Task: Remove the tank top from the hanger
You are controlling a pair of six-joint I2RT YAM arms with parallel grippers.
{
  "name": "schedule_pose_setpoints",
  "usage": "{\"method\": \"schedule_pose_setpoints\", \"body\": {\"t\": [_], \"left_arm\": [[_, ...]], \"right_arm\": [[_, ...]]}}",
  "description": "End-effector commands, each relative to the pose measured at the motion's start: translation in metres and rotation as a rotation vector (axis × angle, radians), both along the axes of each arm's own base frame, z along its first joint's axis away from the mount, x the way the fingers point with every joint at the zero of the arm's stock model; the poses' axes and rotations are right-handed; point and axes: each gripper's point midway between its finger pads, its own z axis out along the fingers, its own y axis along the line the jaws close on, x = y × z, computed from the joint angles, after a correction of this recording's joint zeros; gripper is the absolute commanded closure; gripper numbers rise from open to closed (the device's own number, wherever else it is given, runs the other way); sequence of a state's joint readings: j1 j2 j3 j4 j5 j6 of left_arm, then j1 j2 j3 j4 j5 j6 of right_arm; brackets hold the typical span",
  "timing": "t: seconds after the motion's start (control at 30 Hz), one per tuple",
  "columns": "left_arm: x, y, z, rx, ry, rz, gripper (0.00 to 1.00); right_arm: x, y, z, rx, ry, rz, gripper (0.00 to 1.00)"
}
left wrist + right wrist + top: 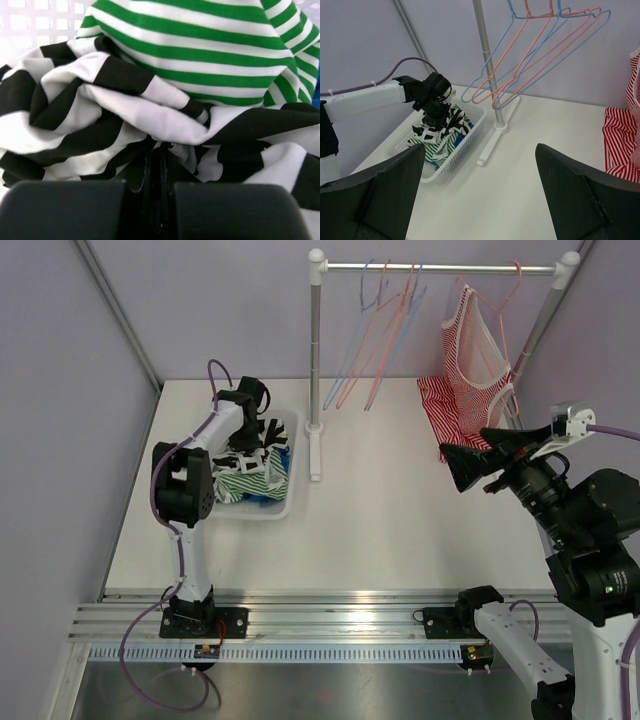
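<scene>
- Two roles: right pincer [480, 150] spread wide near the tank top [475, 365], likely poised to grab it.
- Tank top hangs at the rail's [440, 268] right end.
- Left pincer [159, 165] pressed together, parked among basket [290, 495] clothes [150, 100].

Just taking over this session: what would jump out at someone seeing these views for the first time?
The red-and-white striped tank top hangs at the right end of the rack, with the right gripper gaping wide in front of it. On the left, the left gripper is down in the white basket, shut on a black-and-white striped garment.
</scene>
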State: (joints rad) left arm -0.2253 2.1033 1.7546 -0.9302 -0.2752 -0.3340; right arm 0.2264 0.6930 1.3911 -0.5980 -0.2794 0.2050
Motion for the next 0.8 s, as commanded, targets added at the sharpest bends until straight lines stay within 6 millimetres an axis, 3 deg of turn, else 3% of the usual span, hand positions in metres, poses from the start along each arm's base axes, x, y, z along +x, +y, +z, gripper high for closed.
{"method": "schedule_pose_setpoints", "body": {"t": [0.0, 0.1, 0.17, 0.27, 0.3, 0.4, 0.6, 0.7, 0.77], "left_arm": [[-0.026, -0.011, -0.058, -0.033, 0.140, 0.033, 1.00], [-0.028, -0.002, -0.058, -0.005, 0.136, 0.076, 1.00], [-0.027, 0.007, -0.045, 0.018, 0.093, 0.128, 1.00], [-0.024, 0.034, -0.027, 0.032, 0.008, 0.235, 1.00], [-0.024, 0.049, -0.025, 0.050, -0.006, 0.278, 1.00], [-0.027, 0.064, -0.030, 0.069, -0.022, 0.353, 1.00], [-0.036, 0.080, -0.061, 0.089, -0.001, 0.475, 1.00], [-0.030, 0.070, -0.053, 0.030, -0.034, 0.453, 1.00], [-0.019, 0.062, -0.033, -0.027, -0.080, 0.416, 1.00]], "right_arm": [[0.010, -0.003, 0.002, -0.020, -0.006, -0.028, 0.01], [0.023, -0.007, -0.008, -0.031, 0.055, -0.065, 0.00], [0.034, -0.009, -0.015, -0.038, 0.090, -0.094, 0.01], [0.044, -0.006, -0.025, -0.053, 0.135, -0.089, 0.00], [0.044, -0.004, -0.025, -0.052, 0.136, -0.079, 0.00], [0.044, -0.002, -0.024, -0.044, 0.128, -0.068, 0.00], [0.041, -0.004, -0.022, -0.055, 0.117, -0.071, 0.01], [0.043, -0.005, -0.024, -0.061, 0.123, -0.077, 0.01], [0.046, -0.004, -0.027, -0.064, 0.140, -0.079, 0.01]]}}
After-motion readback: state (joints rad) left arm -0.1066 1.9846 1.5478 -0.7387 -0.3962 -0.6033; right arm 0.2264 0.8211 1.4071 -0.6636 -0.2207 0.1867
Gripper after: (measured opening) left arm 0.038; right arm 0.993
